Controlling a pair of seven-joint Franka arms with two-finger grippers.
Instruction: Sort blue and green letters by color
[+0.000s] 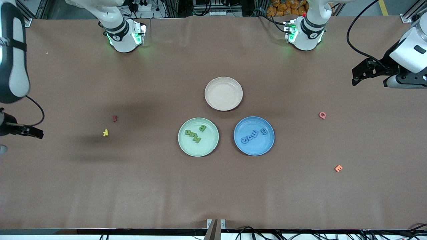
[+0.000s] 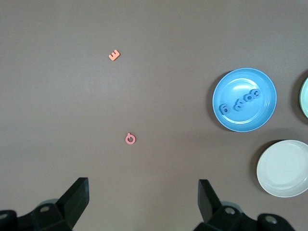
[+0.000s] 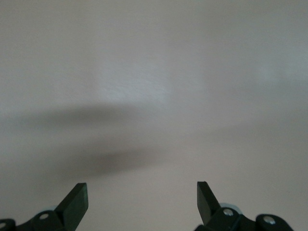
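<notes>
The green letters [image 1: 194,133], four of them, lay inside the pale green plate [image 1: 182,144], and the blue letters [image 1: 254,135] lay in a loose row inside the blue plate [image 1: 239,146], which stood just beside the green plate toward the left arm's end of the table; the same blue pieces [image 2: 239,102] showed in the left wrist view on the blue plate [image 2: 226,118]. A cream plate [image 1: 223,101] stood bare, farther from the front camera than the two coloured plates and between them. Toward the left arm's end, well apart from the plates, lay a pink letter [image 1: 322,115] and, nearer to the front camera, an orange letter [image 1: 338,168]. Toward the right arm's end lay a dark red letter [image 1: 115,118] and near it a yellow K [image 1: 105,133]. The left gripper [image 1: 357,78] hung over the brown table [image 1: 100,186] near its left-arm end, its fingers [image 2: 77,199] spread wide with nothing between them. The right gripper [image 1: 35,133] hung over the table's right-arm end, its fingers [image 3: 77,199] likewise spread wide and holding nothing, with only bare tabletop below it.
</notes>
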